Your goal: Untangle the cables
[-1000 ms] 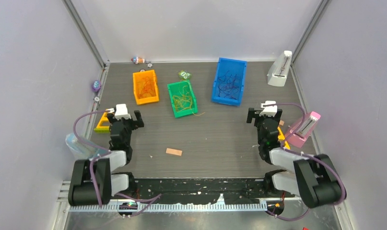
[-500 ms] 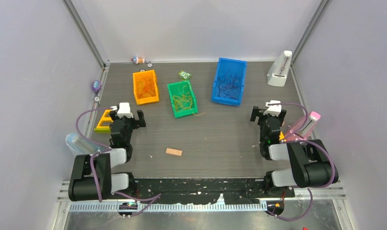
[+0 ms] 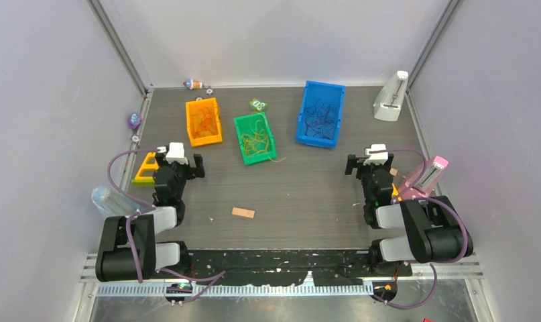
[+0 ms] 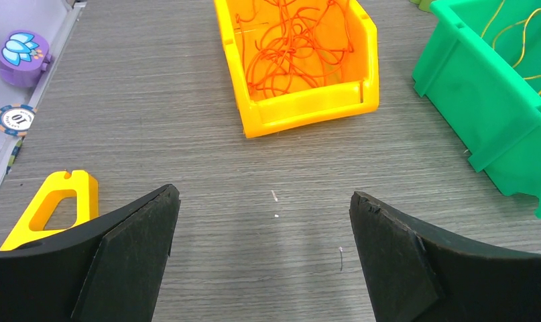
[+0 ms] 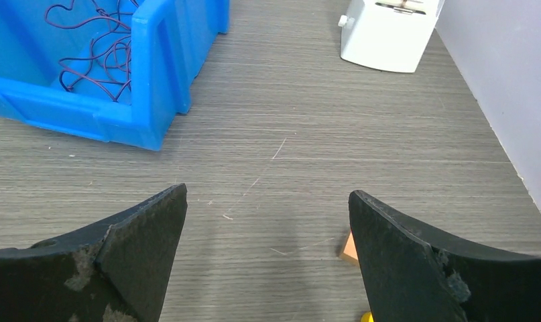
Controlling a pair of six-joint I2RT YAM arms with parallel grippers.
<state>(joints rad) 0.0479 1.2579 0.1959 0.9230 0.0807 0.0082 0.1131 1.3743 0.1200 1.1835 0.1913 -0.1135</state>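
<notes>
- Along the bench's far edge, cables [image 3: 255,139] fill orange bin [image 3: 202,102], green bin [image 3: 249,118], blue bin [image 3: 323,85]; left gripper [image 3: 179,159] and right gripper [image 3: 369,159] hang released.
- Left wrist: orange cables [image 4: 294,47] knot densely; a bulk grab may tighten them.
- Right wrist: thin dark cables [image 5: 86,62]; a pinch may miss.

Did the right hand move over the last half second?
Yes, slightly: the right hand drifted left in the top view, away from the pink metronome, and it is open.
</notes>
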